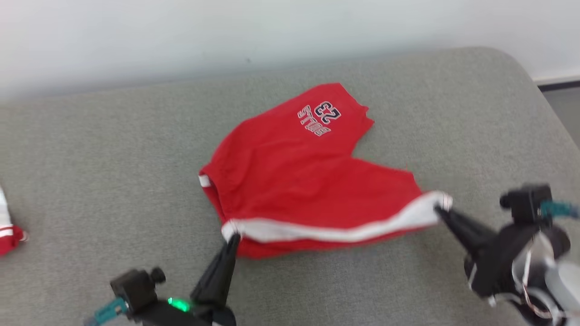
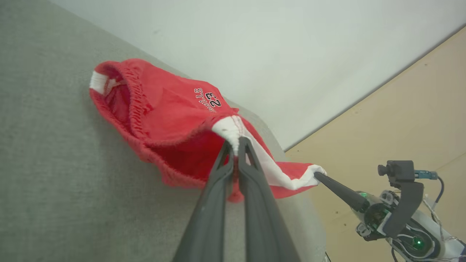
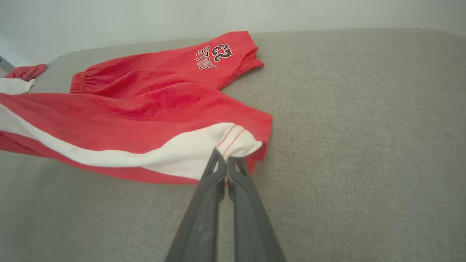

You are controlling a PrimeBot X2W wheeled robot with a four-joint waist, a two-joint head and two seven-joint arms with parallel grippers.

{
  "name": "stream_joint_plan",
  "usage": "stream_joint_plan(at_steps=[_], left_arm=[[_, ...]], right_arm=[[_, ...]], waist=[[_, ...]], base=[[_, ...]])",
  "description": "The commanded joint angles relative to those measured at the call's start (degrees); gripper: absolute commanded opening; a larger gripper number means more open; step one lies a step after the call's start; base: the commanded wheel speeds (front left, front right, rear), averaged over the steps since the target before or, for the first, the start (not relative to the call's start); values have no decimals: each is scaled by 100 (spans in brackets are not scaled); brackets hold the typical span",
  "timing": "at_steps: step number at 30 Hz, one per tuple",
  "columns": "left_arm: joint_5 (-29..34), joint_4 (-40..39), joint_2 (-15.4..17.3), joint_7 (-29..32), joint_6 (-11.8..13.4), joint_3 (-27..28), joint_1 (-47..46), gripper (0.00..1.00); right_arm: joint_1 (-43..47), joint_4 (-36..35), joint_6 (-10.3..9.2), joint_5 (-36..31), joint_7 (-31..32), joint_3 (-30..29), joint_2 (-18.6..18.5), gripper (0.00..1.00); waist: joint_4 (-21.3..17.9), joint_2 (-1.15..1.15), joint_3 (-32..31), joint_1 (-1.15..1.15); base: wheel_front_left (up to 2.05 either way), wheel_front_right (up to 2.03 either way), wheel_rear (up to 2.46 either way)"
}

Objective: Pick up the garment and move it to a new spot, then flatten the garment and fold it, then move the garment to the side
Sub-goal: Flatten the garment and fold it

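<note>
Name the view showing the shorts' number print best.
Right wrist view: the print is sharp and unobstructed. Head view shows it upside down and blurrier; left wrist view shows it small, at a slant.

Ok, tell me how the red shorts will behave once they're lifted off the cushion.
Probably floppy: the shorts sag between the two pinched white-striped corners. Likely light, since fingertip pinches alone raise that edge. The far leg will probably drag over the cushion and swing.
</note>
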Motion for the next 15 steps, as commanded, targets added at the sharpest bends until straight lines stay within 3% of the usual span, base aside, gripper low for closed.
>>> stream_joint_plan(at_steps=[1,8,15], left_arm=[[-47,44,52,-20,-10,-21,99,0],[-132,562,330,-18,-10,-553,451,0],[-374,837,497,109,-10,-846,710,0]], right_arm=[[163,-52,-12,45,55,-67,-11,0],[1860,-501,-11,416,1144,-889,242,0],[2847,-952,-12,243,2354,-1743,783,0]], waist=[[122,0,-160,1],[219,0,-421,1],[175,0,-508,1]], base=[[0,0,0],[0,0,0],[0,0,0]])
